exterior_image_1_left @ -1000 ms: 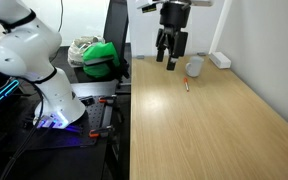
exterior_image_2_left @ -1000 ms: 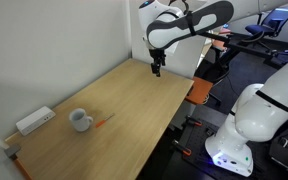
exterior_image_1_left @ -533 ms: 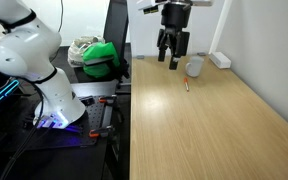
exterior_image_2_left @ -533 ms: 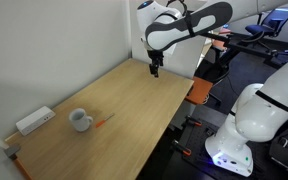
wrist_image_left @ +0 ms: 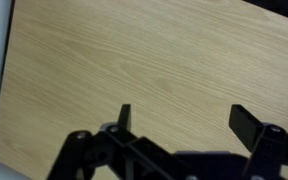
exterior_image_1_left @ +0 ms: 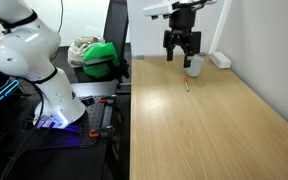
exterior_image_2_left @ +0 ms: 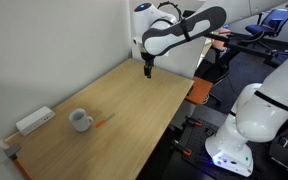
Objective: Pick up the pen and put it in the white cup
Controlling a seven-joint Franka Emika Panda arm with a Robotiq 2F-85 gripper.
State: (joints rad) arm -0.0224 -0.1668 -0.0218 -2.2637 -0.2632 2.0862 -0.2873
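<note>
Matt wood-grain table [exterior_image_1_left: 204, 130], smooth white cup [exterior_image_2_left: 80, 121]

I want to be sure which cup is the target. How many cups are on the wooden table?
1. The white cup stands on the table, close to the pen and the white block. No other cup seems hidden.

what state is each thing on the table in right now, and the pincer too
pen: lying flat on the table beside the cup, not held
white cup: upright, pen not in it
pincer: open, holding nothing, up in the air away from the pen
white block: lying flat near the wall, untouched
</note>
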